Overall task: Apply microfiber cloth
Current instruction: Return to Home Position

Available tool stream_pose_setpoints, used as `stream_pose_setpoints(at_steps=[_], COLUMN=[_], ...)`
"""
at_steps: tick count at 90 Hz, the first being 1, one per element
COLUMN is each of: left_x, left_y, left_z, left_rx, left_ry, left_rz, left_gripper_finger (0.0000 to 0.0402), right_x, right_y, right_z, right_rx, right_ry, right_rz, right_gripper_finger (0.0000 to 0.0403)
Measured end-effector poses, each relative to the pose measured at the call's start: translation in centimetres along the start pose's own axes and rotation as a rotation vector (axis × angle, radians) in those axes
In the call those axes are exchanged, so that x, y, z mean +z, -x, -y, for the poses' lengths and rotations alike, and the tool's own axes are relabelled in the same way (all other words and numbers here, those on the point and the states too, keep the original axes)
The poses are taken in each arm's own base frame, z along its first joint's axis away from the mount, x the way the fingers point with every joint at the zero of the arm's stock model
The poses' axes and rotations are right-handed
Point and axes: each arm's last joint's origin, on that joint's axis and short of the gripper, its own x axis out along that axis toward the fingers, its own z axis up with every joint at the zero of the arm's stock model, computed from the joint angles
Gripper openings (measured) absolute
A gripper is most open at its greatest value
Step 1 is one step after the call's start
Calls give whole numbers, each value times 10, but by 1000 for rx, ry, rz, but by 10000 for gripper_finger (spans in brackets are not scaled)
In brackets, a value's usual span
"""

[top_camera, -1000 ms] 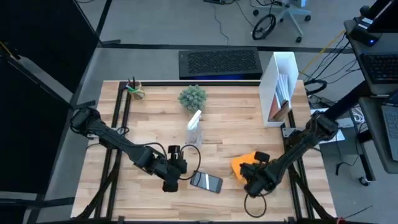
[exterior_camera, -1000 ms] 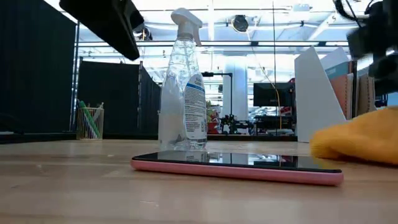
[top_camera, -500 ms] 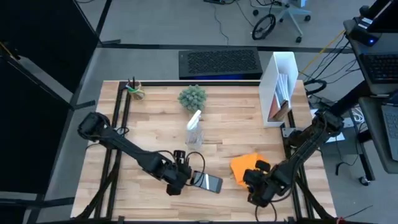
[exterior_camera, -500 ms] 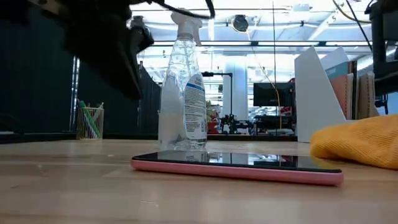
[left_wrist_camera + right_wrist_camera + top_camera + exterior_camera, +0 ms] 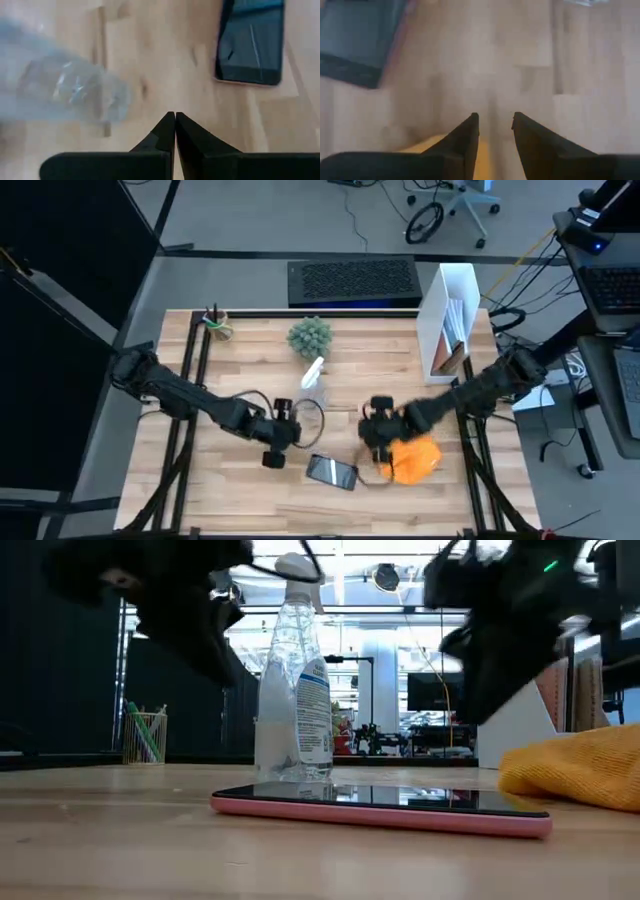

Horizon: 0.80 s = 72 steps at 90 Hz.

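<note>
The cloth (image 5: 412,461) lies on the worktop (image 5: 250,370), just beside the phone (image 5: 332,471). Our left hand (image 5: 175,116) is closed and empty. Our right hand (image 5: 495,116) is open and empty, near the cloth. Going home, we should rise first and keep clear of the bottle (image 5: 312,385).

Arm appearance
Left arm (image 5: 190,395), right arm (image 5: 470,387): matte black tubular links; cable loop (image 5: 312,416) at left wrist; left gripper (image 5: 174,115) fingers (image 5: 164,134) tapered wedges.
</note>
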Motion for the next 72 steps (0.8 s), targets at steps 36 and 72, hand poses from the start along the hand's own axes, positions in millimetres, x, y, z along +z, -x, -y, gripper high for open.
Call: stream_pose_setpoints(at_steps=[36, 72], left_x=[-62, -83], left_y=[56, 60], left_z=[-33, -47], left_rx=[-64, 20], left_ry=[239, 271], left_rz=[522, 600], left_gripper_finger=[0, 0], right_x=[-43, -122], right_y=[56, 61], right_z=[56, 68], right_rx=[160, 216], right_ry=[-133, -313], right_rz=[576, 981], right_gripper_finger=[16, 7])
